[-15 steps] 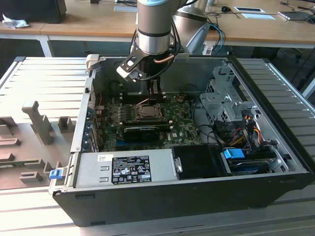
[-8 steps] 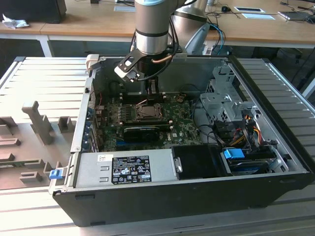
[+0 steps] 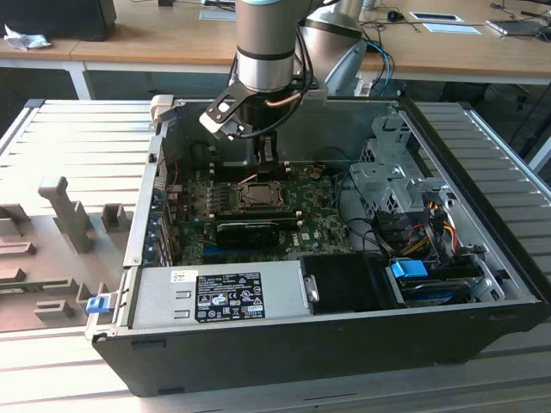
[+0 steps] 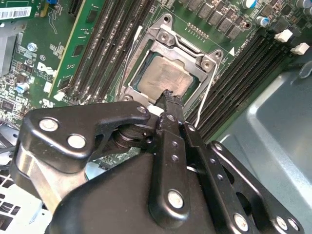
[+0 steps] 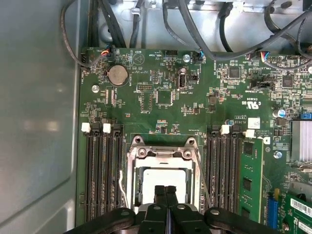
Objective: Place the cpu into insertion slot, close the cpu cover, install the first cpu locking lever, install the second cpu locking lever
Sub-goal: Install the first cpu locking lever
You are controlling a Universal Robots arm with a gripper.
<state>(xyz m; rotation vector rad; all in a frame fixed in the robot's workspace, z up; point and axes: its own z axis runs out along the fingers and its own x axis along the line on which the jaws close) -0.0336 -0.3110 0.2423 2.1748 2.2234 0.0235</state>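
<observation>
Cpu (image 4: 170,73) lies on the motherboard (image 4: 58,63), its pale metal face showing through the cutout in the cover (image 4: 139,73). We see our gripper (image 4: 168,95) with fingers (image 4: 170,126) pressed together, holding nothing, tips at the cpu's edge.

Your arm (image 3: 267,43) stood over the open computer case (image 3: 284,348). Its gripper (image 3: 263,169) hung close over the insertion slot (image 3: 260,195) of the green motherboard (image 3: 323,211).
</observation>
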